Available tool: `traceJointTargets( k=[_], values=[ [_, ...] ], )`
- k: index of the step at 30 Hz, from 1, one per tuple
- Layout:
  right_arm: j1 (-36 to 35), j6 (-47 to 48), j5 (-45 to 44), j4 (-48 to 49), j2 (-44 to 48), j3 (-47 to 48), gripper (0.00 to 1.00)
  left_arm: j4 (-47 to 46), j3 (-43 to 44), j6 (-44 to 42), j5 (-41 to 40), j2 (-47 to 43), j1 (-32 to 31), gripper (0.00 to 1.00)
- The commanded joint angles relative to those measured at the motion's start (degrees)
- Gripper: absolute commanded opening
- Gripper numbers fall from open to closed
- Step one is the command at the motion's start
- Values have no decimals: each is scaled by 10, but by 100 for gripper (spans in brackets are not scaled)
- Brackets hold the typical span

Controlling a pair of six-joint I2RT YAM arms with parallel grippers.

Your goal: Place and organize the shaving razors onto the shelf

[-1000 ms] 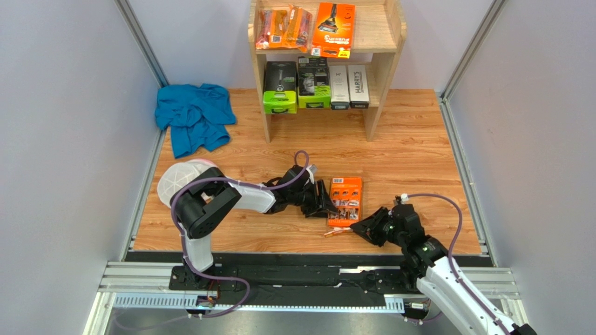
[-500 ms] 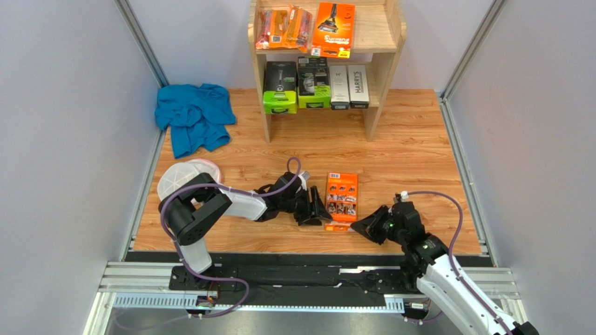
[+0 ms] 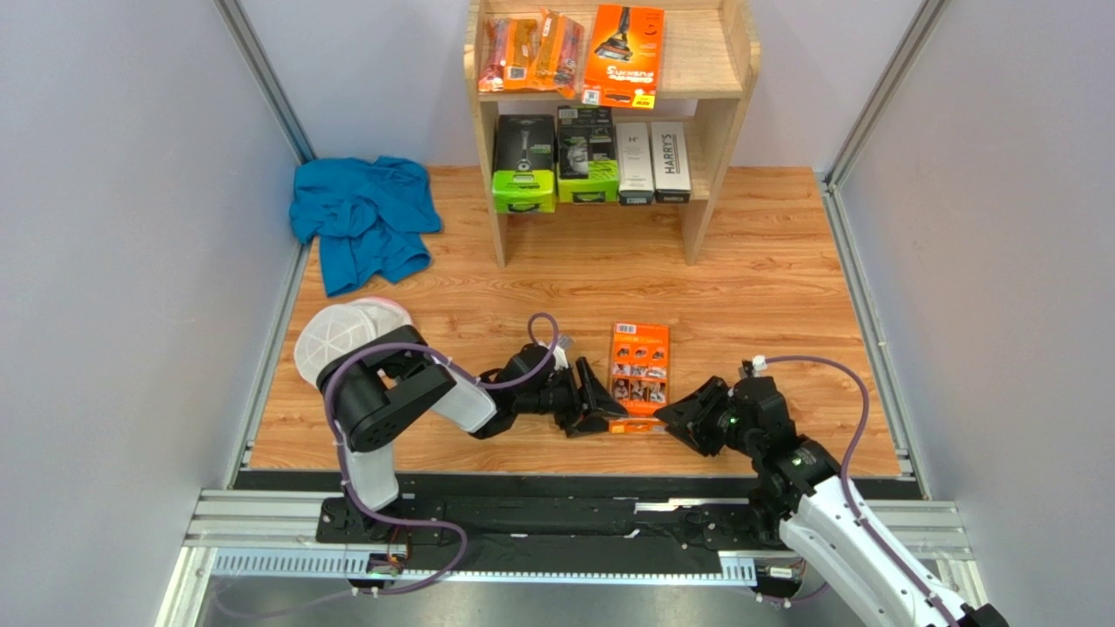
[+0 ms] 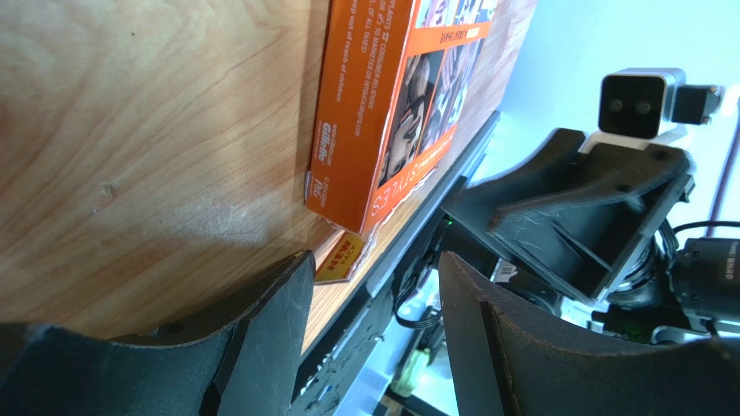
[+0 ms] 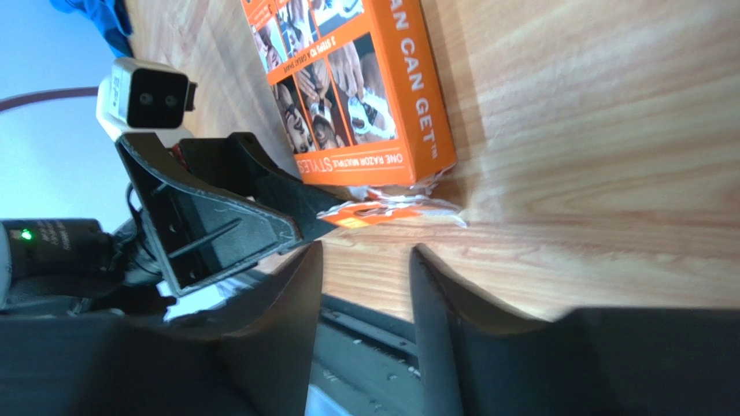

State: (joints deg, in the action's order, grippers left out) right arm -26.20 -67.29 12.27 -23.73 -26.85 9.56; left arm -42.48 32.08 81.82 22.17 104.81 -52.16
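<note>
Black and empty, the left tool (image 3: 596, 400) stands released just left of a flat orange razor box (image 3: 639, 366) on the counter (image 3: 759, 288). The right tool (image 3: 683, 421), likewise parted, holds nothing beside a torn cardboard flap at the box's near end, well apart from the shelf (image 3: 711, 144).

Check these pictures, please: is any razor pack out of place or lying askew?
Yes. One flat orange box lies on the table, not on the shelf. A torn orange cardboard flap sticks out at its near end. On the top tier, the narrow orange packs overlap at angles.
</note>
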Motion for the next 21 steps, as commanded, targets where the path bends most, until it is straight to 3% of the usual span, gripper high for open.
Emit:
traceJointTargets(
  k=[1, 4, 6, 14, 17, 18, 21],
  values=[
    [-2, 21, -56, -3, 14, 23, 62, 14, -22, 18, -46, 37, -5, 66],
    [0, 33, -95, -3, 7, 35, 78, -11, -32, 33, -56, 51, -8, 65],
    [4, 43, -107, -2, -9, 50, 82, -41, -37, 41, -61, 67, -10, 62],
    [8, 53, -86, 13, -77, 69, 83, -89, -29, 30, -68, 96, -30, 44],
    [6, 44, -83, 15, -64, 58, 83, -88, -27, 19, -70, 92, -34, 26],
    [6, 39, -81, 15, -59, 56, 83, -88, -26, 18, -70, 91, -34, 14],
    [8, 29, -78, 5, -36, 44, 84, -89, -25, 10, -65, 80, -34, 0]
  ],
)
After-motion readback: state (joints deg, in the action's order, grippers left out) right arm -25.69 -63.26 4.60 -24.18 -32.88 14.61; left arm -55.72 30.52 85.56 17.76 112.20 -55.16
